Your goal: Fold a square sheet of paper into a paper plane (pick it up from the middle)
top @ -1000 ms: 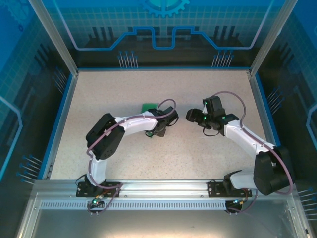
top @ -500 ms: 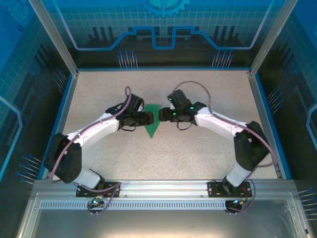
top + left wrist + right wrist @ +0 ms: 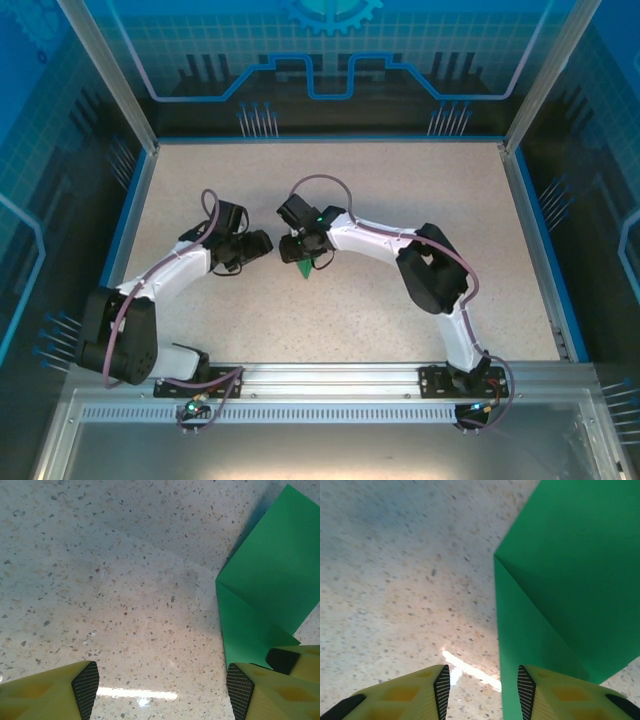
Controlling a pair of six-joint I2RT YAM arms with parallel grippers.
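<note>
Speckled beige stone-look laminate sits under everything. The table (image 3: 420, 190) runs wide between blue walls, and both arms reach out over its middle. My left arm (image 3: 175, 268) rises from its base at the near edge and doubles back at a dark joint on the far left. From there its white forearm stretches out and to the right. My right arm (image 3: 375, 235) makes the bigger sweep. It goes up from its base at the near right, through a dark elbow, then along a white forearm that leans left across the centre line. The two wrists sit nearly nose to nose, close but apart.

The left gripper (image 3: 262, 245) points toward the right one. From its own wrist camera, the left gripper (image 3: 162, 685) shows yellow fingers with black ribbed pads (image 3: 85, 682) standing wide apart over bare table. That claw is open, with no grip on anything. The right gripper (image 3: 298, 250) hangs tipped down over the paper. From the right wrist, the right gripper (image 3: 483, 686) shows a clear gap between its pads, so the jaws are parted and not clamped. The paper's left edge runs down into that gap, beside the right-hand finger.

The paper plane (image 3: 305, 270) lies on the table near the middle, mostly under the right gripper, with its point toward the near edge. Up close the paper plane (image 3: 570, 575) is bright matte green and unmarked. One sharp crease shows where a flap laps over the layer below.
</note>
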